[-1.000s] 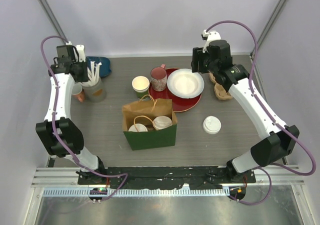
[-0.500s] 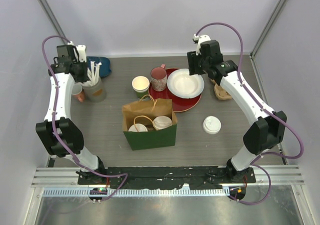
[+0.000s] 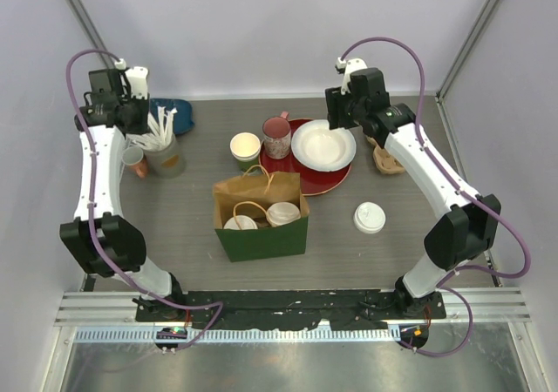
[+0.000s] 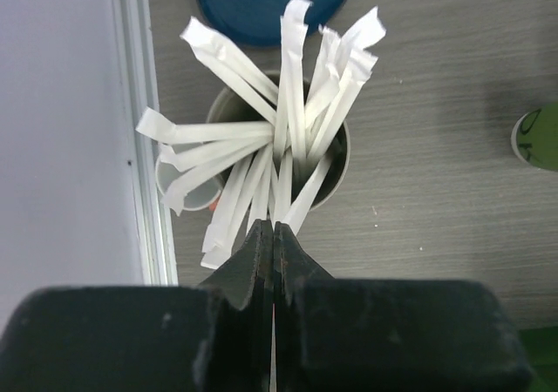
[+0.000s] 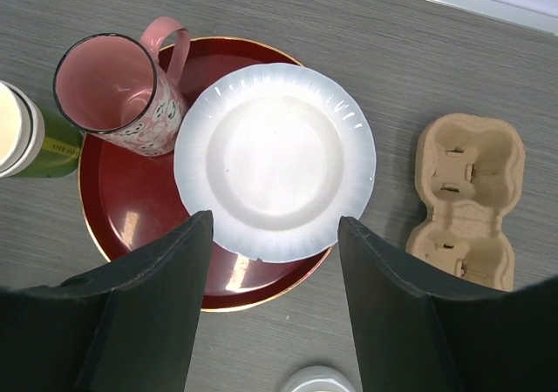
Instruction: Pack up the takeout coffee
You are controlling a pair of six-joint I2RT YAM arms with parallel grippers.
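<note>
An open green takeout coffee cup (image 3: 245, 148) stands left of the pink mug (image 3: 276, 136); its cream rim also shows at the left edge of the right wrist view (image 5: 22, 131). Two white-lidded cups (image 3: 283, 213) sit inside the green paper bag (image 3: 261, 235). A loose white lid (image 3: 370, 218) lies right of the bag. My left gripper (image 4: 273, 228) is shut, its tips at the near ends of the wrapped straws (image 4: 288, 131); whether one is pinched does not show. My right gripper (image 5: 275, 235) hangs open above the white plate (image 5: 275, 161).
The straws stand in a grey holder (image 3: 166, 158) beside a small cup (image 3: 133, 158) and a blue object (image 3: 174, 113). The white plate and the mug rest on a red plate (image 3: 336, 181). A cardboard cup carrier (image 3: 385, 158) lies at the right.
My left gripper has closed above the straws and lifted a little. The right arm came down a little over the white plate, still open.
</note>
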